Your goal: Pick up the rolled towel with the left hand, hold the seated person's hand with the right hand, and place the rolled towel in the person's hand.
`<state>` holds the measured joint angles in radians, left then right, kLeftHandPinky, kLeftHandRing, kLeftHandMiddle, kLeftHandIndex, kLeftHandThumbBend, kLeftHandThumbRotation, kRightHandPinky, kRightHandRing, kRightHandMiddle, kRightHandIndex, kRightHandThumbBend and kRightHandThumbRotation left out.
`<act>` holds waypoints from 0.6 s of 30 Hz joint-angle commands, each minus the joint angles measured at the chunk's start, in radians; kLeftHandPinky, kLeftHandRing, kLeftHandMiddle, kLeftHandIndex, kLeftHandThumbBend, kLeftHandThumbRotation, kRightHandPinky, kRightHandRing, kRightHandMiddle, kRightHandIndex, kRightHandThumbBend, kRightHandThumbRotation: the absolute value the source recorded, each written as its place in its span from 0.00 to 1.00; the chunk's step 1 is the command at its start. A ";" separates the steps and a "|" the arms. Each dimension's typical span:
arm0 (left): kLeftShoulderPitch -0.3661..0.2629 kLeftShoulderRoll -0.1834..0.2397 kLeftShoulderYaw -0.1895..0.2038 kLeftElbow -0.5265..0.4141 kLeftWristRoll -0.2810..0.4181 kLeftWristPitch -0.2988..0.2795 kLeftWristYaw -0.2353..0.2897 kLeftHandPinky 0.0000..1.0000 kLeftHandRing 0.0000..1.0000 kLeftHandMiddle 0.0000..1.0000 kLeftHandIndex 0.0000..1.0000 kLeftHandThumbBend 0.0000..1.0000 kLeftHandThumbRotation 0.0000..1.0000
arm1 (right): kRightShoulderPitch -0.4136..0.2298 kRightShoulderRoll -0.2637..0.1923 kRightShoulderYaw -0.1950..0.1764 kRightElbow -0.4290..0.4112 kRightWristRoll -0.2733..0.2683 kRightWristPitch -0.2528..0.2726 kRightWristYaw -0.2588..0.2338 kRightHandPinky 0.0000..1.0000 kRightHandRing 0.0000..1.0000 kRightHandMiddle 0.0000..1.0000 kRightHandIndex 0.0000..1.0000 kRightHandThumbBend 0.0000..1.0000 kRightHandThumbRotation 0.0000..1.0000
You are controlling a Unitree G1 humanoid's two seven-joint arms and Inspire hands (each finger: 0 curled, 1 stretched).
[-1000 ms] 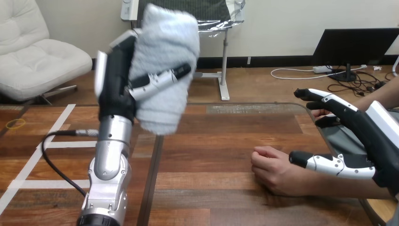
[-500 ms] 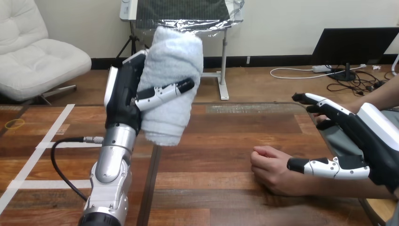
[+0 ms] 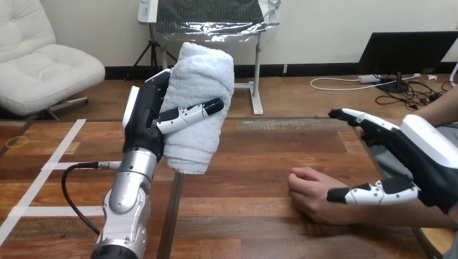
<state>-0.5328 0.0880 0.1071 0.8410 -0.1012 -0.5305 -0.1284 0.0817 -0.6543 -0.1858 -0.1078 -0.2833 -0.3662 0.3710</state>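
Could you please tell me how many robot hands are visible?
2: the left hand, raised at left, grips the rolled towel; the right hand, open at right, is beside the person's hand.

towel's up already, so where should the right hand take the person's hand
Probably the wrist, coming from the right: the person's hand lies curled on the table, forearm running rightward, and the open right hand hangs just over it.

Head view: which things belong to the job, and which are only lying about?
Job: rolled towel, gripped by the left hand; right hand, open; the person's hand on the table.
Lying about: yellow ring; white tape.
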 commanded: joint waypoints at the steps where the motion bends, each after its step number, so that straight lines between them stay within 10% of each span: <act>1: -0.110 0.001 0.024 -0.003 -0.022 -0.035 -0.008 0.29 0.34 0.40 0.41 0.58 0.00 | -0.090 -0.047 0.021 0.023 -0.020 -0.014 0.008 0.89 0.90 0.90 0.91 0.96 0.39; 18: -0.092 0.001 0.030 -0.017 -0.027 -0.035 -0.047 0.28 0.33 0.39 0.40 0.55 0.00 | -0.156 -0.096 0.081 0.124 -0.077 -0.052 0.020 0.87 0.87 0.88 0.89 1.00 0.36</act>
<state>-0.5343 0.0858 0.1279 0.8487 -0.1103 -0.5322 -0.1619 -0.0018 -0.7172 -0.1193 -0.0070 -0.3514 -0.4013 0.3922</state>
